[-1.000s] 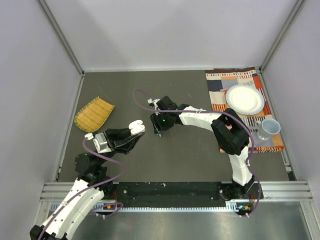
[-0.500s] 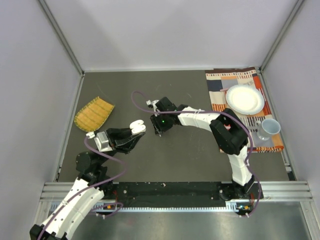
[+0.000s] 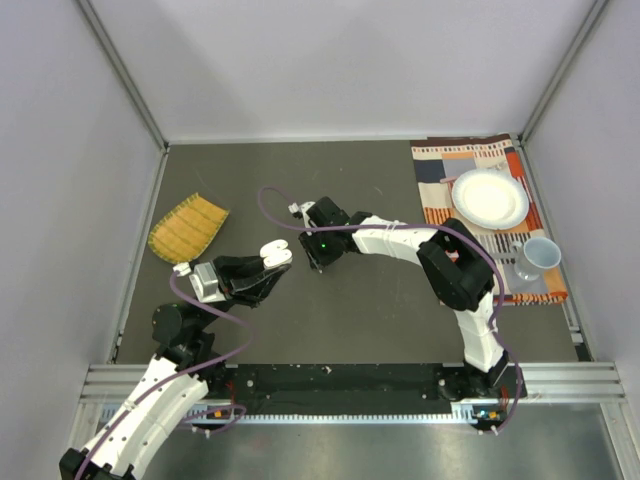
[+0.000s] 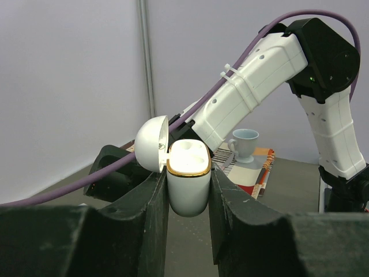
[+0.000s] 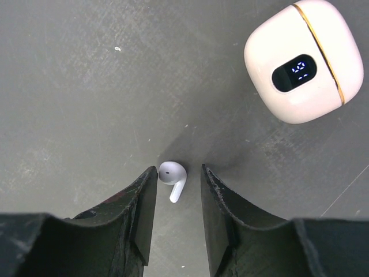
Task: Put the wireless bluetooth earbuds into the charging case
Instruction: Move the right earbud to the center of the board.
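One white earbud (image 5: 172, 176) is lying on the bench (image 5: 69, 86) between the right jaws, which are narrowing around it but not yet clamping it. At their 9 o'clock, the left jaws are staying clamped on the open charging case (image 4: 188, 176), so the pickup is only beginning.

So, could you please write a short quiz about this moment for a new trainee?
1. True or false: the charging case held by the left gripper has its lid shut.
2. Where is the white earbud? A: on the table, between the fingers of the right gripper. B: inside a case. C: lifted off the table.
3. The second case, lying on the table: open or shut?
Key: 1 false; 2 A; 3 shut.
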`<control>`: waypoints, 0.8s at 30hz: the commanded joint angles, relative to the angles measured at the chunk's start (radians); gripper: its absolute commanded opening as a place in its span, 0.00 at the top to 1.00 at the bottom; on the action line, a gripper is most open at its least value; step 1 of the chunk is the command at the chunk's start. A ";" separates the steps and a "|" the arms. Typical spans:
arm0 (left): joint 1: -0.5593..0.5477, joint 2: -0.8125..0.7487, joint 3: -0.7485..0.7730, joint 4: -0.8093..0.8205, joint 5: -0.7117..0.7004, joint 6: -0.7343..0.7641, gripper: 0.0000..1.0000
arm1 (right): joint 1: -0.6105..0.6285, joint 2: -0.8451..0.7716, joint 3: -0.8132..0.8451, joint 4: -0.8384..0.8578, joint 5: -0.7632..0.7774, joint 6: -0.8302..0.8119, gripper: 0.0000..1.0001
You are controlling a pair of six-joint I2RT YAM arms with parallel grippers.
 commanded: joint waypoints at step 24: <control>0.005 0.022 0.032 0.023 0.004 -0.015 1.00 | 0.025 -0.128 -0.222 -0.030 0.298 0.328 0.80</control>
